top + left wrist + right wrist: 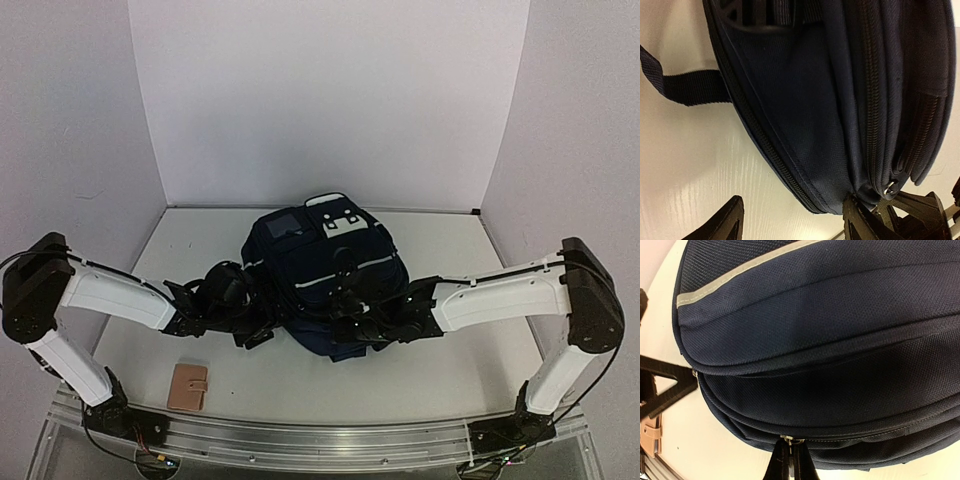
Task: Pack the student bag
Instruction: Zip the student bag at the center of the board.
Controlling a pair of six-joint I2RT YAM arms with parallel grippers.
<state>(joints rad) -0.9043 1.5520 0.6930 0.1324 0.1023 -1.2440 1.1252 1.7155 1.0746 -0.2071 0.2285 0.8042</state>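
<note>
The student bag (325,265), a dark navy backpack with grey stripes, lies in the middle of the table. My left gripper (256,332) is at its near left corner. In the left wrist view that gripper (790,225) stands open; its right finger (860,220) touches the student bag's (805,100) lower edge and nothing is held. My right gripper (347,322) is at the bag's near edge. In the right wrist view it (791,460) is shut on a metal zipper pull (790,440) on the student bag (830,340).
A tan wallet (188,387) lies near the front left of the table, also showing as a tan wallet edge (650,437) in the right wrist view. A loose navy strap (685,87) trails left of the bag. White walls enclose the table.
</note>
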